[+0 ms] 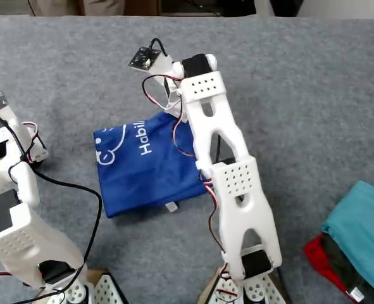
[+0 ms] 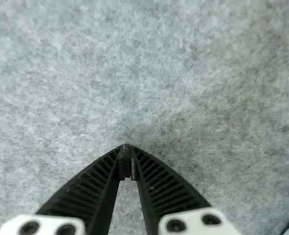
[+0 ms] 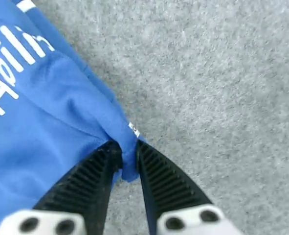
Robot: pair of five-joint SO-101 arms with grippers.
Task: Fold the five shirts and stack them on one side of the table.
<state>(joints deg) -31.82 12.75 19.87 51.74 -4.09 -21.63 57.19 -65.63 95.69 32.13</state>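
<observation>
A blue shirt [image 1: 142, 168] with white print lies folded into a rough square on the grey table [image 1: 300, 95], near the middle. My right arm [image 1: 228, 164] stretches over its right side. In the right wrist view my right gripper [image 3: 128, 156] is shut on a fold at the blue shirt's [image 3: 46, 112] edge, and cloth bulges out between the fingers. My left arm [image 1: 12, 209] stands at the table's left edge, apart from the shirt. The left gripper [image 2: 126, 161] is shut with its tips touching, holding nothing, just above bare grey felt.
A pile of shirts sits at the right edge of the table: a teal one [image 1: 364, 221] on top, a dark one and a red one [image 1: 319, 253] under it. Cables hang along both arms.
</observation>
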